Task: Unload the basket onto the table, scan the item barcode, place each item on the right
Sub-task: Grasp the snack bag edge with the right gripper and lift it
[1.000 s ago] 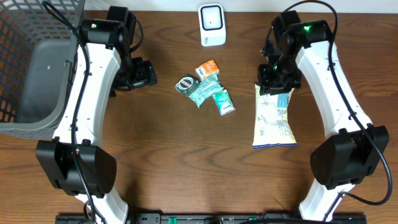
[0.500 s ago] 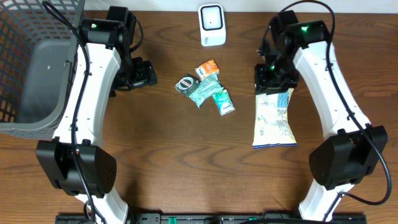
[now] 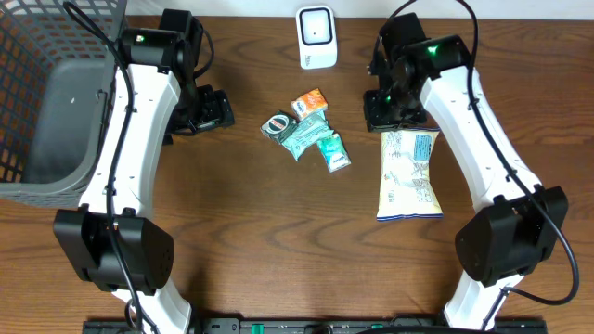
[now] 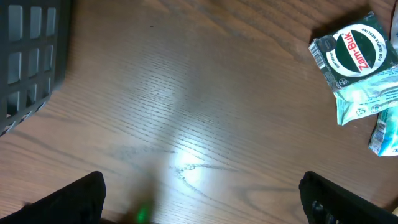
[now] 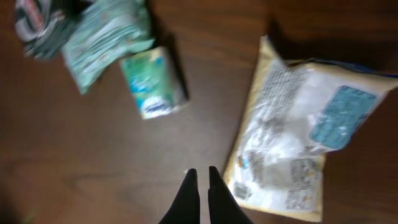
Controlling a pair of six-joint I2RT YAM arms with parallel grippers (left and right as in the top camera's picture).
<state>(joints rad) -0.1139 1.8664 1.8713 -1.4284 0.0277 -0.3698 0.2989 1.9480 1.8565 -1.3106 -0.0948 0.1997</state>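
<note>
Two arms rise from the near edge of the table (image 3: 278, 241) and reach toward its far side, each folding inward at the wrist. The left arm's wrist turns toward the centre. The left gripper (image 4: 200, 190) hangs high over bare wood, its fingers spread wide with nothing between them, and the grey basket (image 3: 37, 102) stands at its outer side. The right arm bends near the scanner (image 3: 316, 37). The right gripper (image 5: 200, 179) points down with its fingers pressed together, empty, just beside the white snack bag (image 3: 408, 176). That bag lies flat on the wood, apart from the fingers. Between the grippers lie the Zam-Buk packet (image 3: 277, 124), a teal packet (image 3: 304, 135), a green packet (image 3: 333, 154) and an orange packet (image 3: 311, 100).
</note>
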